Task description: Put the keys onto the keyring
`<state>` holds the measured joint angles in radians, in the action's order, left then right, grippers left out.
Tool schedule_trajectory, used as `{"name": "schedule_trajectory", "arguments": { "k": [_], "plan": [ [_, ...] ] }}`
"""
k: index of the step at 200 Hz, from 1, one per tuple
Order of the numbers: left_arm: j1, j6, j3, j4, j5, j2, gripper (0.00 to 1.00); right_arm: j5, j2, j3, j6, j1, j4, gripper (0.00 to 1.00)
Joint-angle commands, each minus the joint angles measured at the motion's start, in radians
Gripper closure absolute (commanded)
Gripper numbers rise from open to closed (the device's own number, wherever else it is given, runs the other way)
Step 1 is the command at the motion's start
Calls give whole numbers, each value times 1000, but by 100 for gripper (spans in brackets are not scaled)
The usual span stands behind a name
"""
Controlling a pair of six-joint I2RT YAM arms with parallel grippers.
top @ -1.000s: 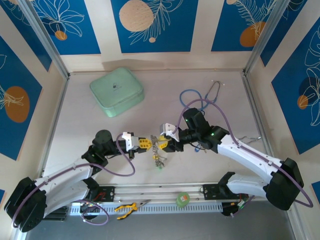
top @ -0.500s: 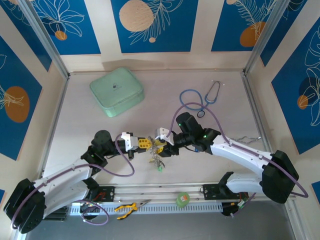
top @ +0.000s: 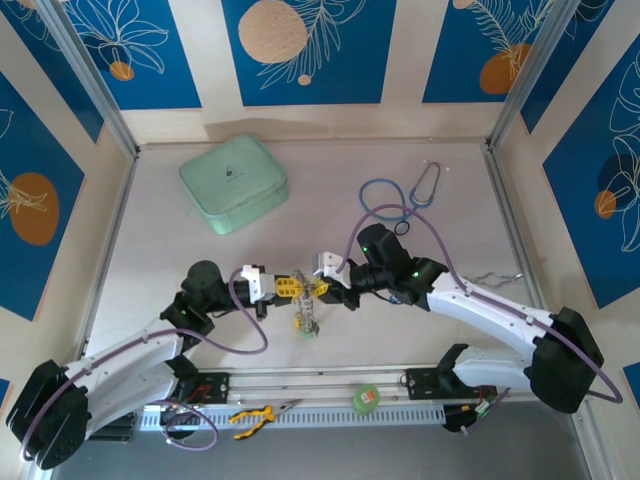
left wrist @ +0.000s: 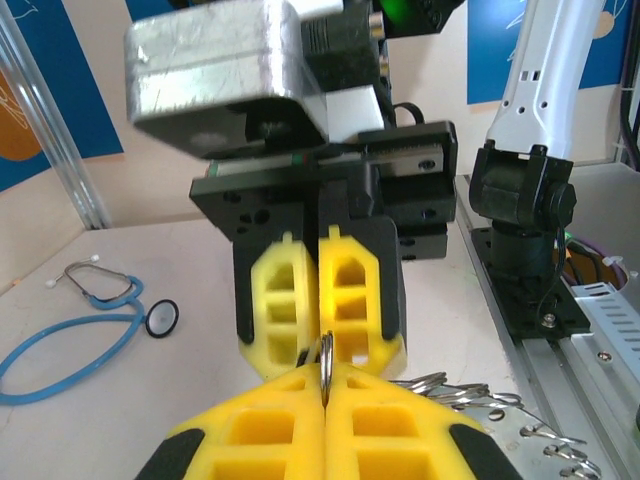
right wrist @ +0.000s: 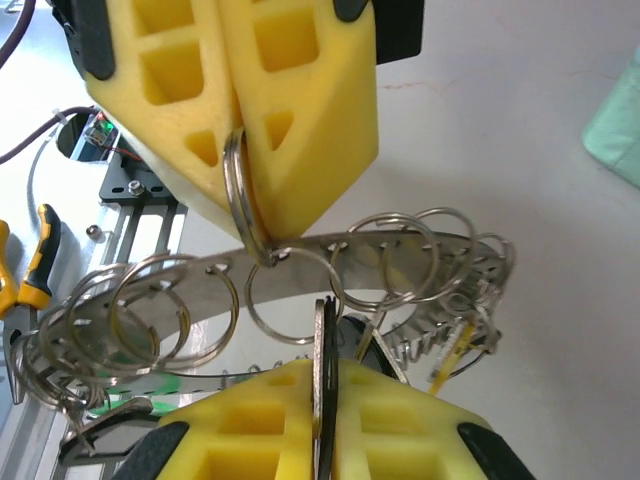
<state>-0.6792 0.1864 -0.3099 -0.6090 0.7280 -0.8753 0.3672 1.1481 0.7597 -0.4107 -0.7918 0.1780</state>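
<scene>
Top view: the right gripper point(top: 322, 291) has been brought against the left gripper point(top: 292, 289) and closed, with the keyring point(top: 306, 320) hanging beneath. Left wrist: a split ring point(left wrist: 326, 362) is pinched by the left gripper. Right wrist: an edge-on metal piece point(right wrist: 320, 345), key or ring untold, is clamped by the right gripper; threading seems begun.

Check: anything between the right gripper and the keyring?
Yes, a thin metal piece. The right gripper is shut on a small ring at the keyring; the left gripper is shut on a second ring.

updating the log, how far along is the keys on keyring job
Not done yet: many split rings, one yellow tag among them, hang on the keyring. In hand: left gripper and right gripper each pinch one ring. Left: likely finishing that threading.
</scene>
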Motion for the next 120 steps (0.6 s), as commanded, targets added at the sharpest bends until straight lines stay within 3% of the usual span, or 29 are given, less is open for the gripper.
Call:
{"name": "schedule_trajectory", "arguments": {
  "k": [1, 58, 120],
  "plan": [
    [-7, 32, -25, 15, 4, 28, 100, -13, -47, 11, -23, 11, 71, 91],
    [-7, 69, -40, 81, 1, 25, 100, 29, -69, 90, -18, -22, 117, 94],
    [-7, 69, -40, 78, 2, 34, 100, -126, 31, 144, -67, -50, 209, 97]
  ]
}}
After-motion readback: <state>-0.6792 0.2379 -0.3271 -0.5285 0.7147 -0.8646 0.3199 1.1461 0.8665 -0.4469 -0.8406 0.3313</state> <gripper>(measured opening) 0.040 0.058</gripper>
